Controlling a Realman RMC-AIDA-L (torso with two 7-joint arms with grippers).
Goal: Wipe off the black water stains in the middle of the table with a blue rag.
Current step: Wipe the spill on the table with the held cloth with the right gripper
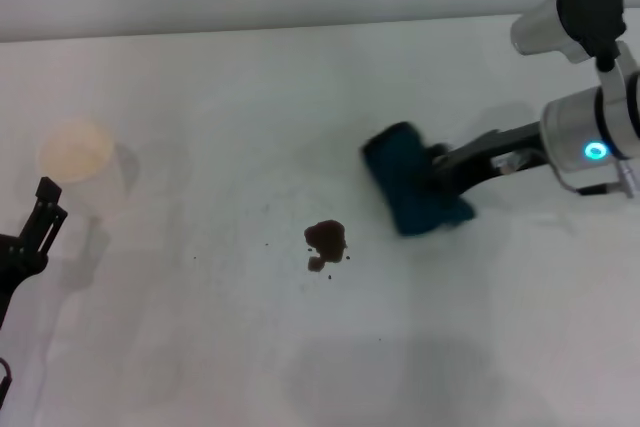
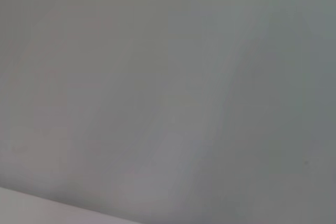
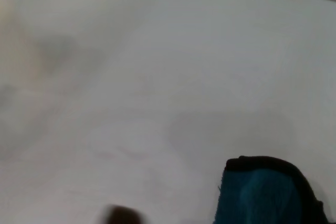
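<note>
Right pincer [image 1: 440, 182] comes in from the right edge of the worktop [image 1: 200, 347], jaws clamped on the blue rag [image 1: 415, 192], which hangs bunched off its tip. That rag sits just to the right of the stain [image 1: 325, 239], near but not touching, and the dark blotch lies about mid-worktop with a few specks trailing toward the left edge. From the right wrist, the rag [image 3: 265, 192] and a sliver of the stain [image 3: 123, 214] both show low against the white surface.

Risks now, as I judge them. The cloth looks crumpled, so a pass could skim over the blotch with only a corner and smear it wider. Too light a press leaves a streak; too hard could drag the rag out of the grip. Those outlying specks are easy to miss.

Left pincer [image 1: 40, 217] waits by the left edge beside a paper cup [image 1: 78, 155], fingers spread; a long sweep could reach that cup.
</note>
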